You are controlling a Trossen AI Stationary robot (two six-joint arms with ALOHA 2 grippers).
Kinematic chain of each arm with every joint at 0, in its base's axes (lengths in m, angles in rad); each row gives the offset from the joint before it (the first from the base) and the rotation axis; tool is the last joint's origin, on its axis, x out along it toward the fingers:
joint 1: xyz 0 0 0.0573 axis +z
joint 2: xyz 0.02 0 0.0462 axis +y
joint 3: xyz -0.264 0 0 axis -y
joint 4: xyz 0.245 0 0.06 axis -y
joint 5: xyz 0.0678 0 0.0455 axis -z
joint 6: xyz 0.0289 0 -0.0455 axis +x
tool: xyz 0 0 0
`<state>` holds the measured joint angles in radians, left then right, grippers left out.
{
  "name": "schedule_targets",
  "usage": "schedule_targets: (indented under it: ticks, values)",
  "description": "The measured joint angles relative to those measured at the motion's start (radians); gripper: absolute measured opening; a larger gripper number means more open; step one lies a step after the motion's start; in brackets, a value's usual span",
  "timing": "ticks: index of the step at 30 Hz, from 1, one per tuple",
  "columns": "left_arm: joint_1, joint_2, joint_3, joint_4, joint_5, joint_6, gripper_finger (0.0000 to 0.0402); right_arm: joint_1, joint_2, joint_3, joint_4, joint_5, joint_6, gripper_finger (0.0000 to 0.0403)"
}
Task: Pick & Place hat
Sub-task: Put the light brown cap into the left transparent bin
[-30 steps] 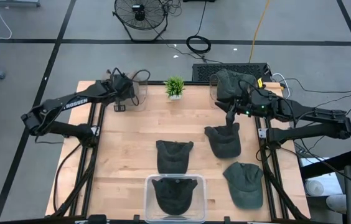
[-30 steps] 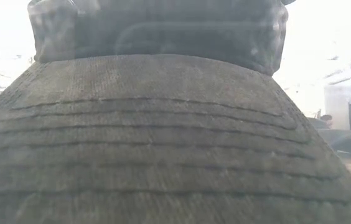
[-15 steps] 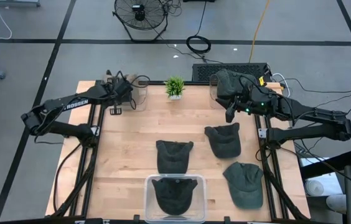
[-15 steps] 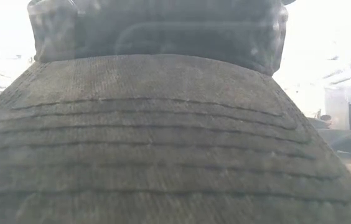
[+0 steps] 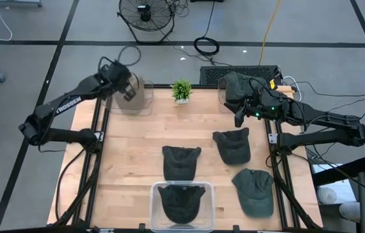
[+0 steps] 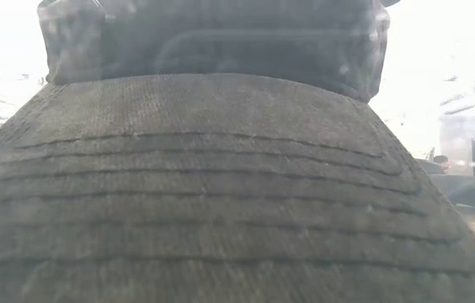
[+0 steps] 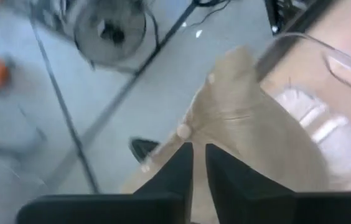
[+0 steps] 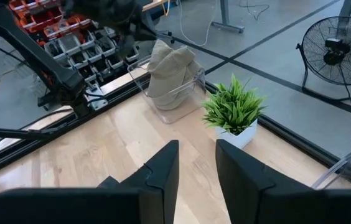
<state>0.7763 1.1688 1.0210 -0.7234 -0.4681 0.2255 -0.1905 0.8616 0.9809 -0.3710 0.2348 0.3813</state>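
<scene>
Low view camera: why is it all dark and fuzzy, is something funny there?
Yes. A dark hat sits right against that camera and hides nearly the whole table. From above, that hat lies in a clear box at the table's front edge, brim toward the camera.

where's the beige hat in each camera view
high view: beige hat in the clear bin at the table's far left corner, under the left gripper.
low view: not in it; a dark cap fills the picture.
left wrist view: beige hat centre, just beyond the fingers.
right wrist view: beige hat in the clear bin, upper middle.
shared landmark: small green plant beside the bin.
</scene>
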Motion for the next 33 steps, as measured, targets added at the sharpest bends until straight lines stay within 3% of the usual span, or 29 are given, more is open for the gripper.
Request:
schedule_targets:
  ticks: [5,8,18,33]
  values:
    - [0.130,0.062,0.000,-0.001,0.098,-0.239,0.0011,0.000,0.000,0.000,0.000,0.000,0.000,0.0093]
    - [0.169,0.118,0.000,0.020,0.187,-0.308,0.0007,0.000,0.000,0.000,0.000,0.000,0.000,0.0093]
    - [0.108,0.294,-0.001,0.018,0.255,-0.312,0.0017,0.003,0.000,0.000,0.000,-0.004,0.074,0.0093]
    - [0.066,0.303,-0.063,0.013,0.241,-0.278,0.0016,0.003,0.000,0.000,0.000,-0.002,0.067,0.0093]
